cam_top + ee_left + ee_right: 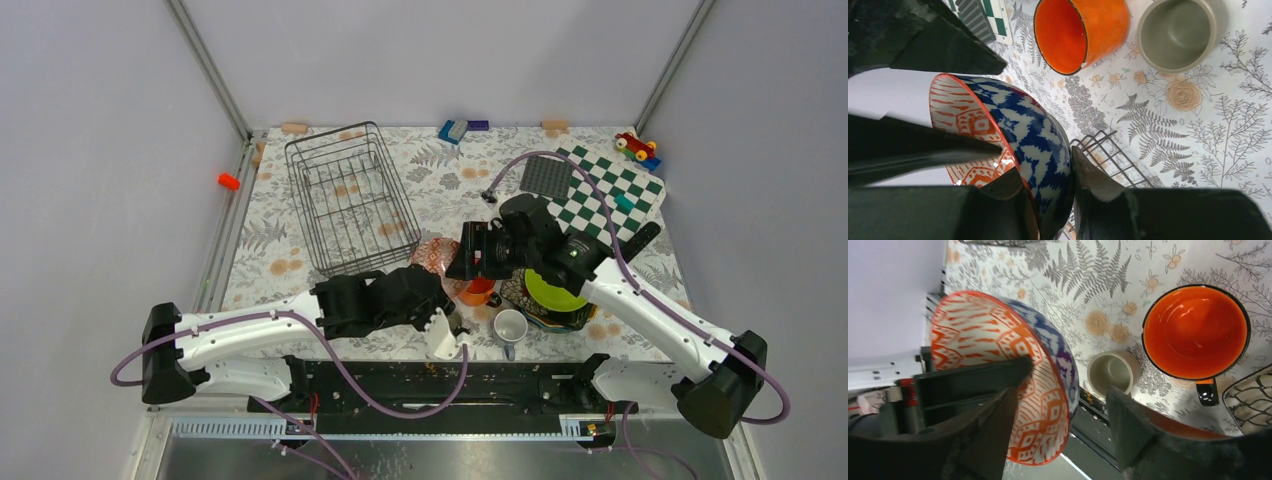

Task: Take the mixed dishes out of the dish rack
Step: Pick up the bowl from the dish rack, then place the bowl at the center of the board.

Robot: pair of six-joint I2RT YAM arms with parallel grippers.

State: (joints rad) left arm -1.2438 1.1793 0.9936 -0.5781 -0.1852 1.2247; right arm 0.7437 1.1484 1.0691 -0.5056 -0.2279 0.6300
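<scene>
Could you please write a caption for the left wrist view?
Left gripper pinching the rim of the patterned bowl, with the orange mug and grey cup on the floral tablecloth beyond.

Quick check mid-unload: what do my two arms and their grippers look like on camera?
Both arms match: the left arm and right arm have white tubular links with black joint housings and black bases. A purple cable loops along each. The left gripper and right gripper are matte black, each with two wedge-shaped fingers. I can see a small red marking.

Patterned bowl (pixel 1043 145) tilts on edge near dish rack (pixel 350 200).
</scene>
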